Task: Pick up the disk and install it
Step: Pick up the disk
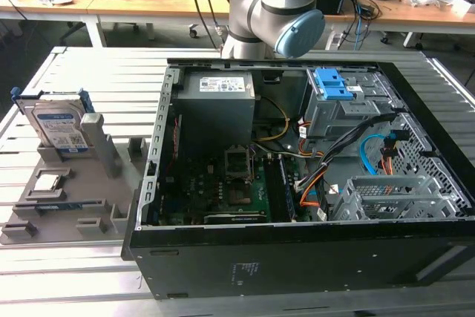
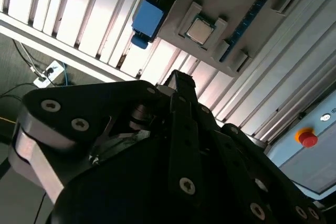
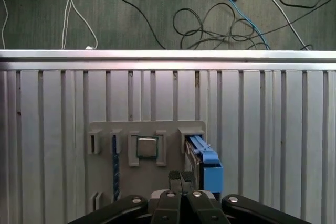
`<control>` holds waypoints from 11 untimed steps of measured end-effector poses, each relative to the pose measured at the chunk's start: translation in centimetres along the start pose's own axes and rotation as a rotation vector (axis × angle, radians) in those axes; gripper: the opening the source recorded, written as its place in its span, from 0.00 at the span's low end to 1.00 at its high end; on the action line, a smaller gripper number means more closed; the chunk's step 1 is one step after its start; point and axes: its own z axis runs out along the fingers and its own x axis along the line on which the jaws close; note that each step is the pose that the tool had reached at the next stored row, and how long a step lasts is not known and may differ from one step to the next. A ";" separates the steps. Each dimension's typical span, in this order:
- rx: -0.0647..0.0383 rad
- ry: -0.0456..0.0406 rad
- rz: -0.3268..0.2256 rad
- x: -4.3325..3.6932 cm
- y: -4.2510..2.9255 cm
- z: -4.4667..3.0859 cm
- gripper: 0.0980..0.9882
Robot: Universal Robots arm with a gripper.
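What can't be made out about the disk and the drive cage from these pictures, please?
Disk: lower part hidden by the grey holder, exterior view.
Disk label: turned away in the first wrist view, disk edge-on.
Drive cage: inside hidden by its own walls, exterior view.

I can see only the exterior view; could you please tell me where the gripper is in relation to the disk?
Observer: In the first wrist view the gripper hangs over the grey holder, apart from the disk standing in it.
Operator: Thank you. Is it holding anything?
Observer: No, it is shut on nothing.
Operator: Is anything else nearby?
Observer: In the second wrist view, a red button sits on a pale box beside the table.
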 end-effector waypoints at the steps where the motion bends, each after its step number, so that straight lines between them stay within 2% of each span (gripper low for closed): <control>1: 0.000 -0.0001 0.014 0.00 0.00 0.01 0.01; 8: 0.002 0.0002 0.150 0.00 0.01 0.10 0.01; 11: 0.002 0.0004 0.164 0.00 0.00 0.11 0.01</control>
